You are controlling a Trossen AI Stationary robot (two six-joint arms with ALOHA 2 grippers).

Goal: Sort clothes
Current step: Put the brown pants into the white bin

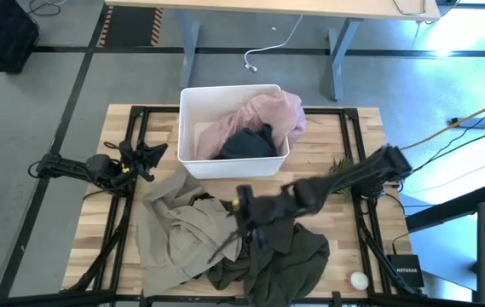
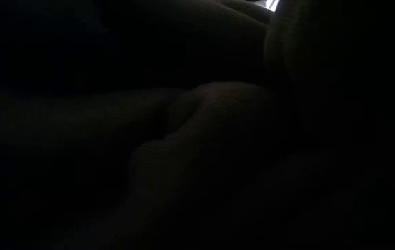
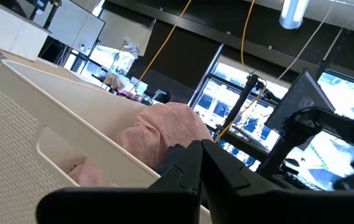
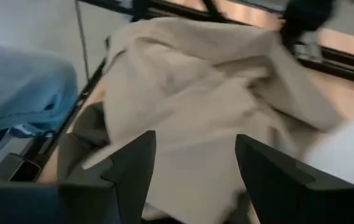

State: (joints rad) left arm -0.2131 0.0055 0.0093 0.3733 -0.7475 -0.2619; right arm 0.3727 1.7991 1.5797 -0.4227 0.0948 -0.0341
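The white bin [image 1: 193,128] at the far middle holds the pale pink garment [image 1: 263,118] and the small black one [image 1: 246,143]. The pink one also shows over the bin's rim in the left wrist view [image 3: 170,127]. The beige-khaki garment [image 1: 174,226] lies crumpled on the table's near left. Beside it the dark olive garment [image 1: 289,256] lies at the near middle. My right gripper [image 1: 228,241] is open above the seam of these two, with the beige cloth [image 4: 195,106] ahead of its fingers. My left gripper [image 1: 147,156] is shut and rests left of the bin.
The low view is dark, covered by cloth right at the lens. A person's leg in blue jeans [image 4: 21,93] stands past the table's near side. A small white round object [image 1: 359,279] lies at the near right corner. Black frame bars [image 1: 127,213] run along the table's sides.
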